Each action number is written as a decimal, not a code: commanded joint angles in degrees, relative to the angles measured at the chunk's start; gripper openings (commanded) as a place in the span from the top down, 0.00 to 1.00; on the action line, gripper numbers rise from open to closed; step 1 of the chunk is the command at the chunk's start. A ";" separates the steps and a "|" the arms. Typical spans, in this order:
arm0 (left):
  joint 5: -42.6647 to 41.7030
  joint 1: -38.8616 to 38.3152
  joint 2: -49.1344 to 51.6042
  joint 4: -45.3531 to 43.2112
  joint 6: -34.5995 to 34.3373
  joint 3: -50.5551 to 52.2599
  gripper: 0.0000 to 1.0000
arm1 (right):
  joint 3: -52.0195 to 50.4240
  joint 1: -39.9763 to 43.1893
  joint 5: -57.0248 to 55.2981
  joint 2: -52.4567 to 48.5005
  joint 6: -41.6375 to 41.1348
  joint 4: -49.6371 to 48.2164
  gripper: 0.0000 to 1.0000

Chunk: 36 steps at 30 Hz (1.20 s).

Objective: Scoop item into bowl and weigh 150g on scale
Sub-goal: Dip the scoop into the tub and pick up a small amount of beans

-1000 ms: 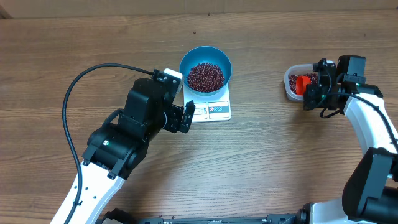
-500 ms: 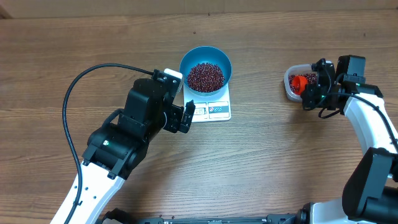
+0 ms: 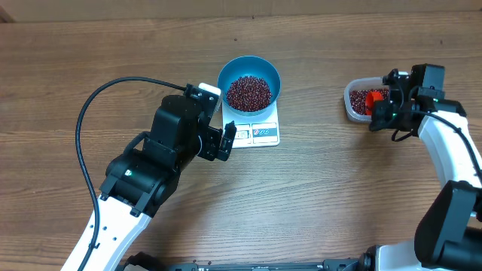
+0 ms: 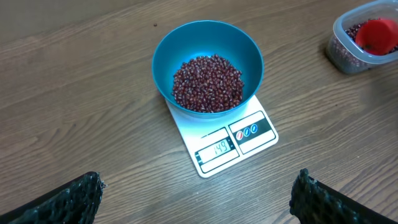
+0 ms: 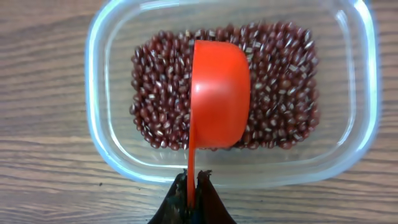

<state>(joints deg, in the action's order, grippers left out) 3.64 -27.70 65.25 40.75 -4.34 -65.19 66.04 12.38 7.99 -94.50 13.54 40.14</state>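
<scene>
Beans, small and dark red-brown point(image 3: 248, 92), lie heaped in the round deep blue bowl point(image 3: 226, 75). The bowl sits on the flat white rectangular kitchen scale point(image 3: 260, 134) so that the display registers the load, apparently 149. The left gripper point(image 3: 226, 143) hangs wide and empty just beside the scale, probably so its camera faces the display. The right gripper point(image 5: 193, 186), well apart from the bowl, is clamped on the red plastic scoop point(image 5: 217, 93) over the clear rounded-rectangular plastic tub point(image 5: 106, 93), positioned for a small top-up.
</scene>
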 commanded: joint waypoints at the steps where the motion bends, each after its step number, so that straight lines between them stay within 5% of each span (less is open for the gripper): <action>1: -0.50 0.31 0.00 -0.04 -0.39 -0.09 0.00 | 3.26 0.13 0.00 5.55 -0.04 -0.09 0.96; 36: -0.50 0.31 0.00 -0.04 -0.39 -0.09 0.00 | 2.93 0.24 2.75 7.61 3.26 0.52 0.96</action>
<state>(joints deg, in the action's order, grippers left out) 3.64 -27.70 65.25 40.75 -4.34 -65.19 68.10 12.38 11.11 -87.68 16.53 41.10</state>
